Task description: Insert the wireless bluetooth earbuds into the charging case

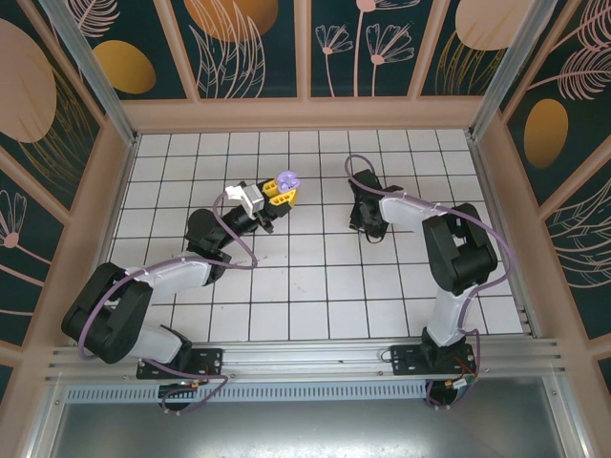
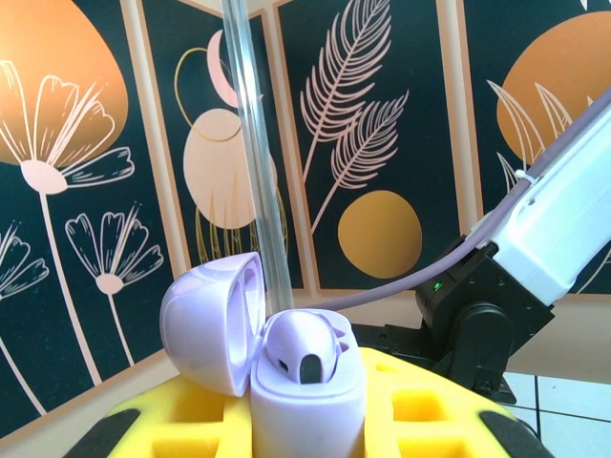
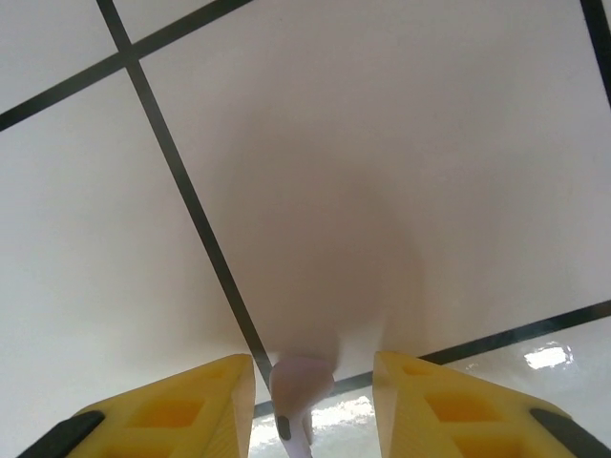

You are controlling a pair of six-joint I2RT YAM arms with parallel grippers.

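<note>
My left gripper (image 1: 280,195) is raised over the table's middle, its yellow fingers (image 2: 172,429) shut on a lavender charging case (image 2: 307,401). The case's lid (image 2: 205,320) hangs open to the left. One lavender earbud (image 2: 304,348) sits in the case. My right gripper (image 1: 368,227) points down at the tiles, right of the case. Its yellow fingers (image 3: 181,405) stand open on either side of a second lavender earbud (image 3: 302,384). That earbud lies on the table and touches neither finger. The pink and black buds are out of view.
The white tiled table (image 1: 315,286) is boxed in by dark floral wall panels (image 1: 248,43) and aluminium posts (image 1: 91,67). My right arm (image 2: 535,248) crosses the right side of the left wrist view, close to the held case.
</note>
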